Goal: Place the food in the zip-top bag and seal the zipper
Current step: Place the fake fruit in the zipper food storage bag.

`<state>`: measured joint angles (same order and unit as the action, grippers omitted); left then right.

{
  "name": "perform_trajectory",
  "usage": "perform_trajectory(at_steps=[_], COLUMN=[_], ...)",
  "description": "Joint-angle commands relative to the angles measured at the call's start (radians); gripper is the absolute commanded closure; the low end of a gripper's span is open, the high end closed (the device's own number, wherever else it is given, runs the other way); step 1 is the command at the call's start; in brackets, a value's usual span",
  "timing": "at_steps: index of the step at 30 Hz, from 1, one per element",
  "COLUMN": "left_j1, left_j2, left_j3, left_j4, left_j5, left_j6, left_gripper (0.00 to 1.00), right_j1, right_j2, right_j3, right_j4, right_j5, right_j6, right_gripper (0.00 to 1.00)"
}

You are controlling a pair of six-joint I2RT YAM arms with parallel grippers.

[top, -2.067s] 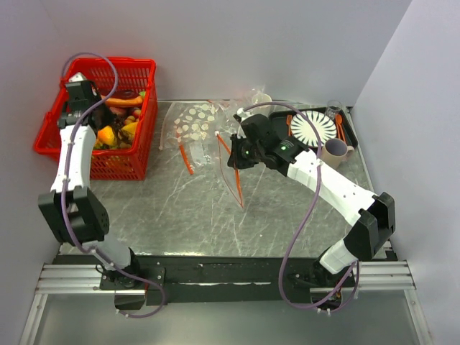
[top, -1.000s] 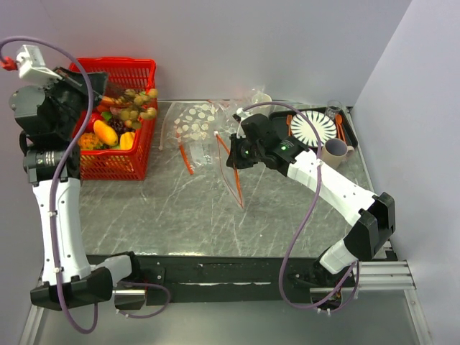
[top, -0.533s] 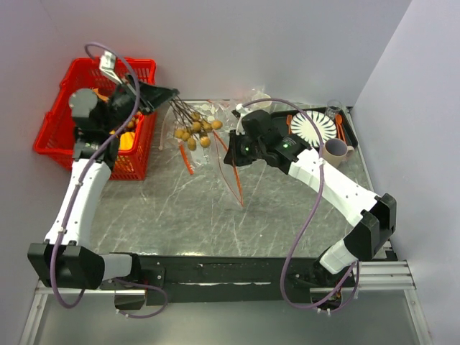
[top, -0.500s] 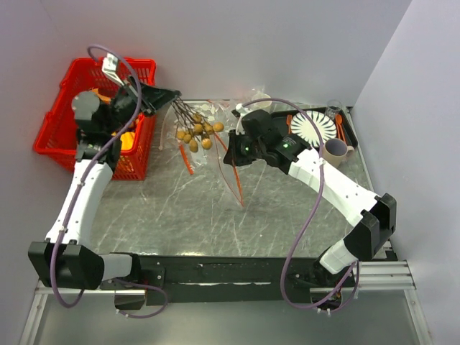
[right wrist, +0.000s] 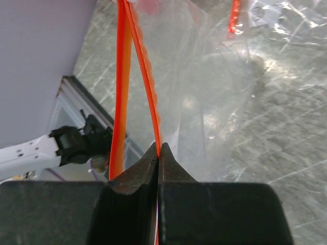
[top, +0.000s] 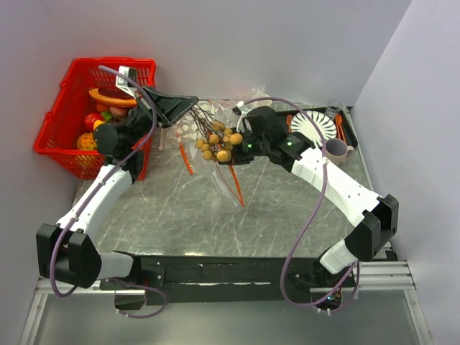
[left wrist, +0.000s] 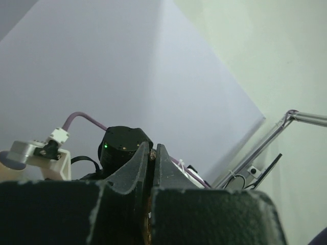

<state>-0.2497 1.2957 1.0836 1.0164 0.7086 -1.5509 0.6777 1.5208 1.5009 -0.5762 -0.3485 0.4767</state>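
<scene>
Fruit bunch (top: pixel 218 140) moved, seemingly over zip-top bag (right wrist: pixel 204 102)

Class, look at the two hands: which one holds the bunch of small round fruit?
The left hand, shut on the stems of the yellow-brown fruit bunch. The right hand instead pinches the orange-red zipper of the zip-top bag.

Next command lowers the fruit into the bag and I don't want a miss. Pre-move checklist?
1. Right jaws shut on the zipper: ok.
2. Mouth of the zip-top bag parted, strip halves separated in the right wrist view: ok.
3. Left jaws shut on the stems of the fruit bunch: ok.
4. Bunch clear of the red basket: ok.
5. Bunch centred over the mouth: cannot tell; the top view only shows it beside the right jaws.
</scene>
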Motion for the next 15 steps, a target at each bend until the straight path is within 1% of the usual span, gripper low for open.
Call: perform_trajectory(at_steps=[1, 3, 10, 15], left_j1=[-0.049, -0.063, -0.106, -0.135], left_j2=[0.01, 0.008, 0.004, -0.009], left_j3=[0.009, 0.006, -0.048, -0.071], left_j4=[0.134, 0.097, 0.09, 0.004], left_j5=[-0.032, -0.035, -0.084, -0.115], left_j6=[-0.015, 0.026, 0.129, 0.299], left_gripper=[0.99, 0.99, 0.99, 0.99], right_j1=[-0.013, -0.021, -0.036, -0.055], right_j2=[-0.07, -0.082, -0.114, -0.148], right_j3=[0.028, 0.032, 0.05, 0.053], right_j4=[0.05, 0.055, 0.056, 0.07], right_j5=[-0.089, -0.102, -0.214, -0.294], right_j6=[0.014, 0.019, 0.051, 0.079], right_gripper=[0.96, 0.97, 0.96, 0.96])
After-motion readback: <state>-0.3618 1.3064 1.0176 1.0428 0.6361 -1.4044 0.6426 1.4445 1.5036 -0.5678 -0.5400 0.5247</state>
